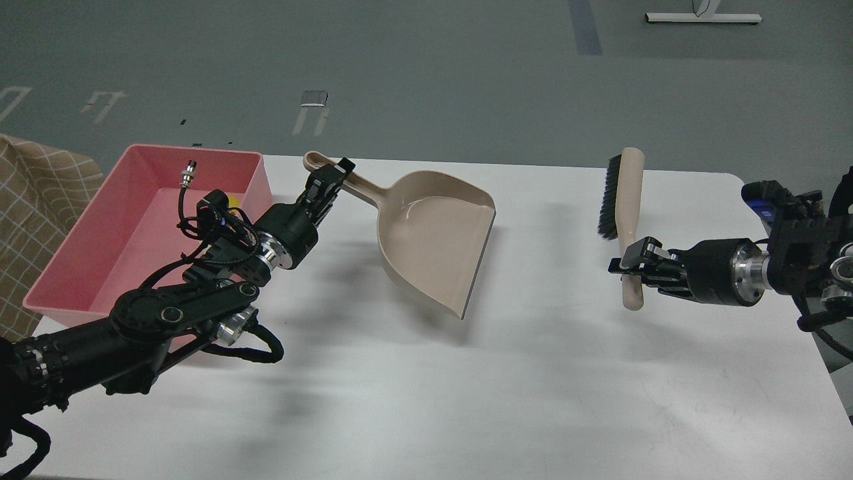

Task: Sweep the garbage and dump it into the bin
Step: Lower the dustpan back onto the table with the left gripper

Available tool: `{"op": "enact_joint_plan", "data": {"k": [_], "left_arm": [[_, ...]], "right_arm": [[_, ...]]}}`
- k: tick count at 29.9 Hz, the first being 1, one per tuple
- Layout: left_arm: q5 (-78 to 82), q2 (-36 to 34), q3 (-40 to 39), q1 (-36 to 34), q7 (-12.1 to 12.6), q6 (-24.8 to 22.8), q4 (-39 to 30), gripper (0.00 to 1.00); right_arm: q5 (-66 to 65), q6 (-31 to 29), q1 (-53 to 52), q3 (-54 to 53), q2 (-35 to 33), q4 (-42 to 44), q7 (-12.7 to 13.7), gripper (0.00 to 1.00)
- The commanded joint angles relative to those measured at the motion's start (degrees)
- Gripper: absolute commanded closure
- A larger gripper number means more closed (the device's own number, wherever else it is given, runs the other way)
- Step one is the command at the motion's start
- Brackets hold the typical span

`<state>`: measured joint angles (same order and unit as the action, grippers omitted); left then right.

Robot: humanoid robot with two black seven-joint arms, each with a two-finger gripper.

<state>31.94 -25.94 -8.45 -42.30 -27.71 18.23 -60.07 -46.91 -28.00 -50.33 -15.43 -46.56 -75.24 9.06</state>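
Note:
The pink bin (100, 257) stands at the table's left edge. A bit of yellow, the sponge (232, 199), shows inside it behind my left arm; the bread slice is hidden. My left gripper (328, 183) is shut on the handle of the beige dustpan (433, 233), held empty and tilted just above the table's middle. My right gripper (633, 267) is shut on the handle of the beige brush (625, 200), held upright with black bristles facing left, over the table's right part.
The white table (506, 393) spreads toward me below both tools. A tan checked cloth (33, 200) lies left of the bin. Grey floor lies beyond the far table edge.

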Motion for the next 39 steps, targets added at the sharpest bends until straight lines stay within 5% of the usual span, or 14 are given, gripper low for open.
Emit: {"op": "enact_joint_plan", "data": {"k": [1, 39], "left_arm": [[-0.03, 1.41, -0.08, 0.82, 0.02, 0.32, 1.10, 1.00], [-0.30, 6.95, -0.25, 3.19, -0.07, 0.32, 6.37, 1.00]], "right_arm": [[-0.02, 0.00, -0.47, 2.15, -0.02, 0.01, -0.01, 1.00], [-3.18, 0.00, -1.26, 4.97, 2.97, 4.40, -0.01, 1.00]]}}
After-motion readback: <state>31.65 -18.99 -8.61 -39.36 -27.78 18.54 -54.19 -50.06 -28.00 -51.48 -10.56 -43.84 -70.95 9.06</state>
